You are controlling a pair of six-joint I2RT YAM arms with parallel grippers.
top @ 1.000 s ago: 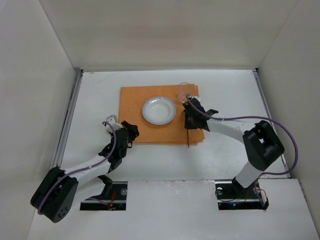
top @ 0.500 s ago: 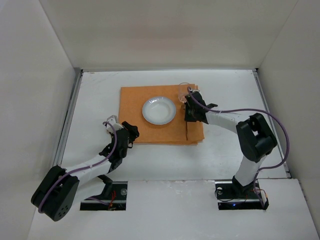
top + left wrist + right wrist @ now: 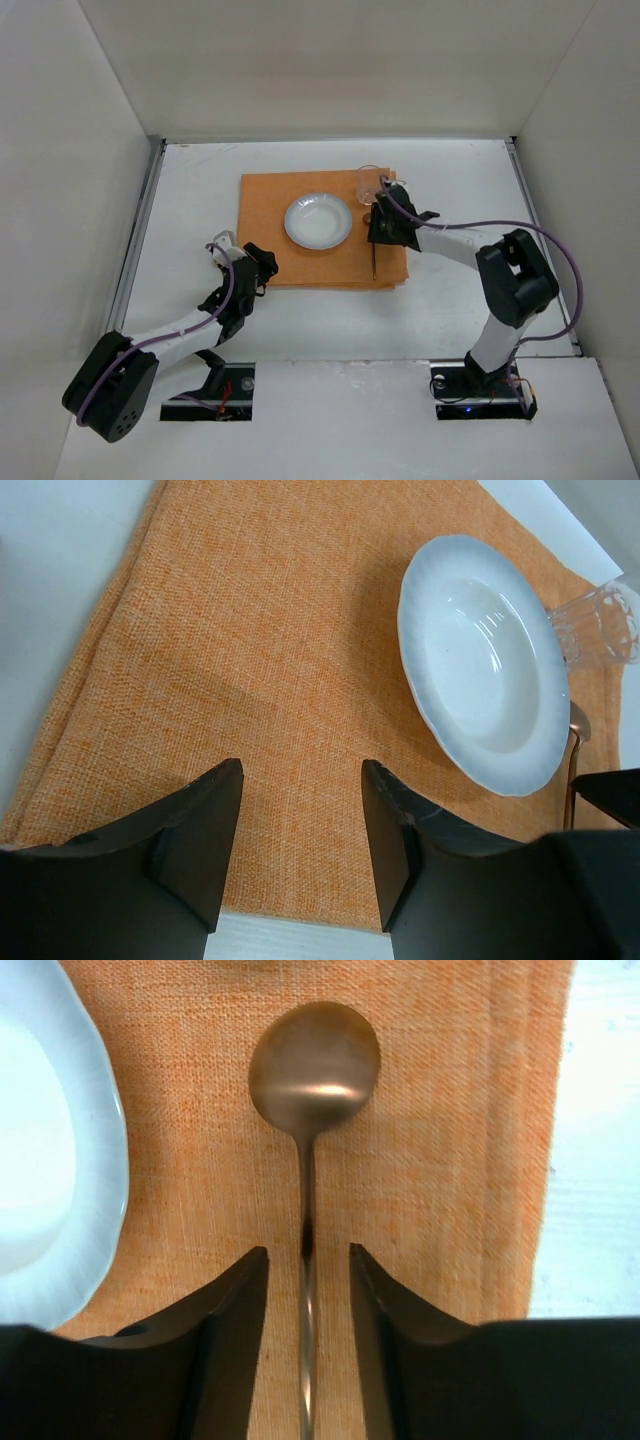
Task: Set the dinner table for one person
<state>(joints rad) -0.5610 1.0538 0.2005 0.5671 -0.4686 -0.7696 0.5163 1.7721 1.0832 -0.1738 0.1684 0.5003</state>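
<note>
Near edge: both arm bases bolted down, left and right. The dinner table [image 3: 190, 190], a large flat matte white top, runs from there to the far wall, with thin metal rails along its left and right edges.

Left gripper [image 3: 300, 780]: hangs left of centre, over the near-left corner of the orange woven cloth placemat [image 3: 265, 200]. Jaws stand wide apart with only cloth between them.

Right gripper [image 3: 308, 1250]: right of centre, over the right strip of the placemat. Jaws stand a narrow way apart and straddle the handle of a copper-coloured metal spoon [image 3: 314, 1060]. A thin gap shows on each side of the handle. No contact visible.

Spoon: lies flat on the cloth, handle toward the near edge, bowl toward the far edge, beside the plate's right rim.

Round white shallow plate [image 3: 318, 221]: sits on the placemat, about at its middle, upright.

Clear ribbed drinking glass [image 3: 368, 183]: farthest out, on the far-right corner of the placemat, just beyond the spoon's bowl and close to the plate's far-right rim. Whether glass and plate touch cannot be told.
</note>
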